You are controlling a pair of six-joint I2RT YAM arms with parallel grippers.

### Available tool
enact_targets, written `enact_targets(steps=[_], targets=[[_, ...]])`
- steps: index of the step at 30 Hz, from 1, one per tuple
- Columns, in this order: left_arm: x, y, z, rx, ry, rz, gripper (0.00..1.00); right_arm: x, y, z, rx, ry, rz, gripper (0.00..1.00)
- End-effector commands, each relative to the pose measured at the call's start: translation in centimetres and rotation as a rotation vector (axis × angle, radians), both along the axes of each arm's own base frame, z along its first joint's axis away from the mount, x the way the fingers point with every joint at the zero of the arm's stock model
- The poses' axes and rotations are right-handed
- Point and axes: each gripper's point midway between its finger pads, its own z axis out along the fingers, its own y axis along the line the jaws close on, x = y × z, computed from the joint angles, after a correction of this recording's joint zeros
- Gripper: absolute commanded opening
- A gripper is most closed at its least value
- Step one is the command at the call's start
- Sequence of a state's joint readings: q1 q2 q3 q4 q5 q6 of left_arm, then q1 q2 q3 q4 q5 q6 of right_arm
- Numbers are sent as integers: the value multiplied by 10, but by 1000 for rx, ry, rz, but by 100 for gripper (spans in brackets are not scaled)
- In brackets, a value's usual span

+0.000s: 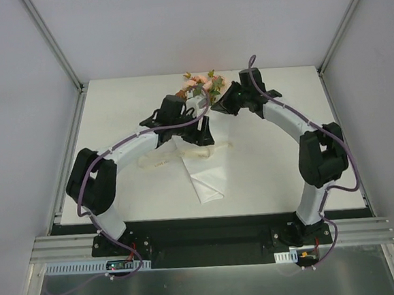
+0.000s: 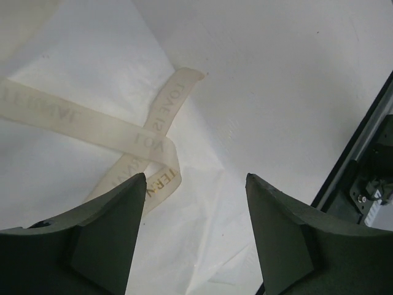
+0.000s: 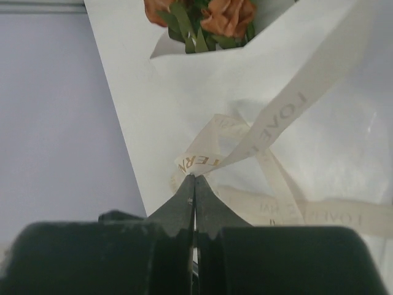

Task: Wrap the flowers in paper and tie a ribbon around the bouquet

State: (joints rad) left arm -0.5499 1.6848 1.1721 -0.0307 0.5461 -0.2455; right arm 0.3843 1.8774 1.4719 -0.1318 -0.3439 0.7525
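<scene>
1. The bouquet (image 1: 205,177) is lying on the white surface (image 1: 288,174) between the two arms. Its narrow end is pointing toward the arm bases and its wide end is pointing away from them.
2. The flowers (image 1: 202,84) are showing at that far, wide end, where pink and orange blooms with green leaves are poking out of the paper (image 3: 319,147).
3. The ribbon (image 1: 158,159) is running across the middle of the cone, with one cream tail trailing onto the surface on the left arm's side.
4. The left tool (image 2: 196,236) is hovering over the wrapped cone with its jaws standing wide apart and gripping nothing. In its own view, two printed ribbon strands are crossing on the paper, one of them passing just beside one of its fingers (image 2: 104,239).
5. The right tool (image 3: 194,184) is sitting beside the flower end of the bouquet. Its jaws are pressed fully together, and a fold of the ribbon is pinched at their tips.
6. From that pinch, one strand is stretching straight and taut toward the upper right of the wrist view, while the other loops are lying loosely on the paper.
</scene>
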Motion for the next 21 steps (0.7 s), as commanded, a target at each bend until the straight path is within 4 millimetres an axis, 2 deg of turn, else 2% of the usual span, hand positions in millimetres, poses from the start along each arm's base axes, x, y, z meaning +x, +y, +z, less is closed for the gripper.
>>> enact_targets(steps=[1, 2, 3, 5, 8, 13, 17, 21], targets=[[15, -7, -3, 169, -155, -79, 67, -57, -24, 3, -119, 85, 39, 1], [15, -4, -14, 227, -147, -85, 67, -61, -27, 1, -108, 111, 23, 1], [12, -8, -17, 266, -204, -141, 67, -70, -31, -10, -86, 176, -12, 1], [9, -11, -23, 297, -266, -220, 66, -78, -30, -8, -25, 234, -23, 1], [16, -14, -33, 361, -325, -256, 65, -78, -30, -11, 12, 273, -49, 1], [23, -32, -42, 384, -371, -309, 61, -75, -19, -7, 99, 314, -50, 1], [23, -39, -63, 430, -363, -330, 61, -73, -17, -4, 136, 328, -56, 1], [29, -38, -79, 475, -367, -327, 50, -73, -12, -2, 199, 361, -73, 1]])
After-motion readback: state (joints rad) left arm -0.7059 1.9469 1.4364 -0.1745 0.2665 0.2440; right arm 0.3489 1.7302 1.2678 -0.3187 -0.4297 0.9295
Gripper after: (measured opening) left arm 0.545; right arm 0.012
